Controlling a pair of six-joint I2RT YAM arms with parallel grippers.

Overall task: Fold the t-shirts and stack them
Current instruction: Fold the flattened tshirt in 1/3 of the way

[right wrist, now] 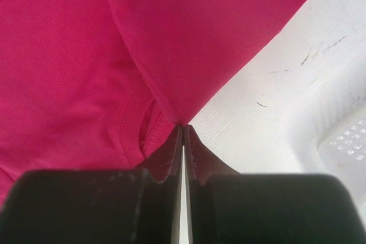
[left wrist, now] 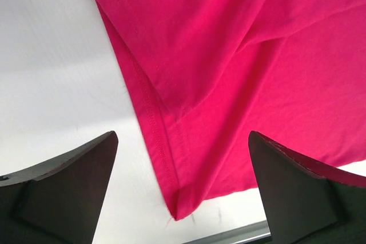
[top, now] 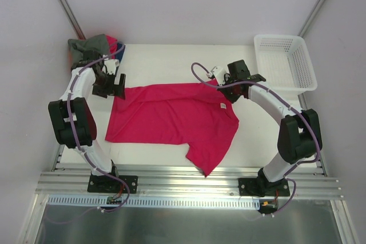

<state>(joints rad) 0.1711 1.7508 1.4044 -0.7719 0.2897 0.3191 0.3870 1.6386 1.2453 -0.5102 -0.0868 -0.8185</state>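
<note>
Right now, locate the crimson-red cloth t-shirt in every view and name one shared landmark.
Top external: crimson-red cloth t-shirt spread across the middle.
Left wrist: its hemmed corner fills the right.
Right wrist: the t-shirt fills the upper left.
Shared landmark: the white tabletop beside it.

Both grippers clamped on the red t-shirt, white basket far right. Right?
No: left wrist view shows the left gripper open above a corner of the crimson-red cloth t-shirt. Only the right gripper is shut on it. The white plastic lattice basket is far right.

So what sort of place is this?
Probably a lab test cell: bare white walls box in the table, an aluminium mounting rail runs along its near edge, one red t-shirt laid out.
</note>
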